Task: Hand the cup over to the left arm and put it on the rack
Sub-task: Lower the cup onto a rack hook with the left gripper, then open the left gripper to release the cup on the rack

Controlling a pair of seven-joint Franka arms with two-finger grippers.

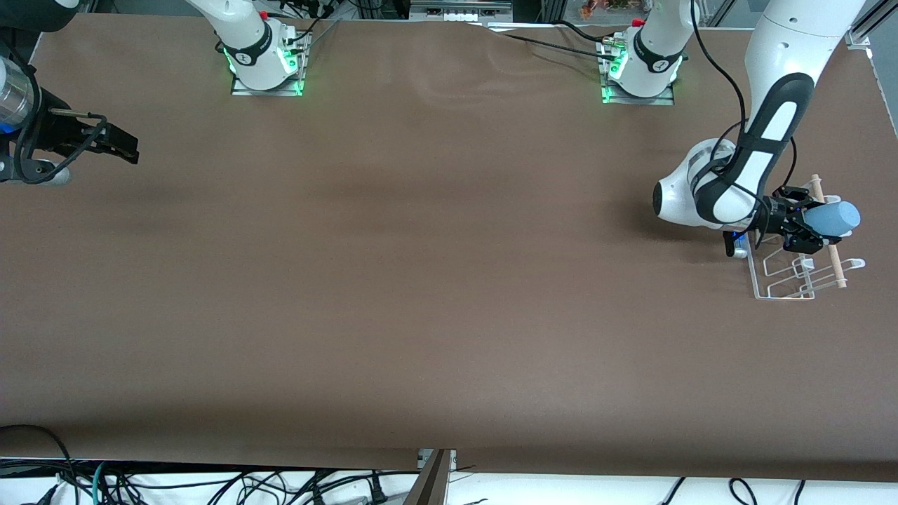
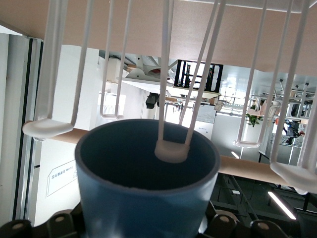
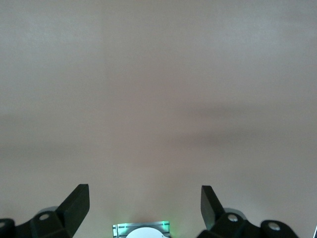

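Robotics lab, two white Franka arms bolted on green-lit metal base plates (image 1: 266, 83), wide brown-covered table (image 1: 421, 280), loose black cables (image 1: 210, 484) along its near edge.

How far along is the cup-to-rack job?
Handover looks done: the right pincer waits open and empty at its table end. In hand: the left pincer has the blue cup over the rack, a peg inside its mouth. Left: release and withdraw.

A sign with lettering shows on the white wall.
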